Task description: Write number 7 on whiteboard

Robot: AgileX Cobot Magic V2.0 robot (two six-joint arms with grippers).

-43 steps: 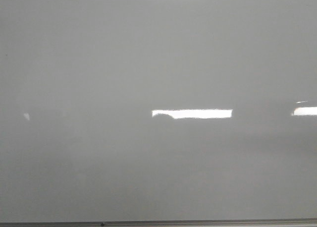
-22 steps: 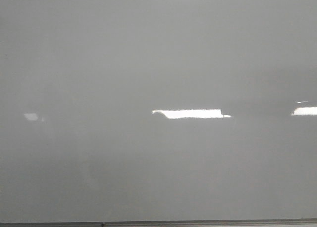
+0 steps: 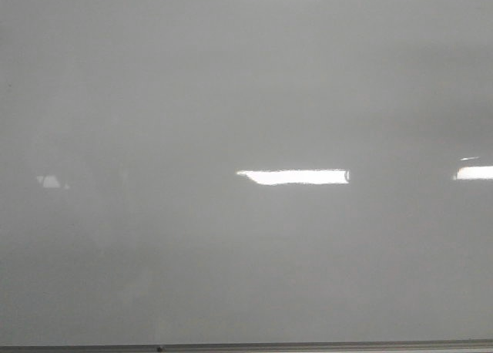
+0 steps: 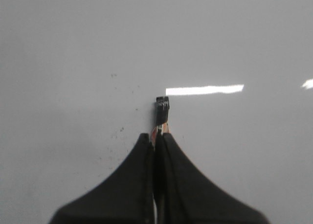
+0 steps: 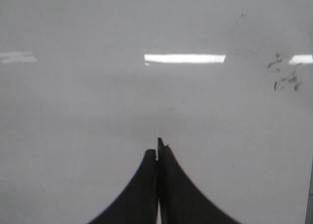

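The whiteboard [image 3: 246, 99] fills the front view, glossy pale grey with white glare patches. No number 7 shows on it in any view. Neither gripper shows in the front view. In the left wrist view my left gripper [image 4: 156, 136] is shut on a marker [image 4: 163, 109], whose black end sticks out past the fingertips toward the whiteboard [image 4: 73, 48]. I cannot tell whether the marker touches the board. In the right wrist view my right gripper [image 5: 157, 148] is shut and empty, in front of the whiteboard [image 5: 73, 111].
A thin grey metal frame edge [image 3: 246, 347] runs along the board's bottom. Faint black smudges [image 5: 284, 77] sit on the board in the right wrist view. Small dark specks [image 4: 117, 131] dot the board beside the left fingers.
The glare and faint dark reflections on the board have shifted; the middle glare bar's right end is shorter and the small left glare patch is wider. No new mark on the board.
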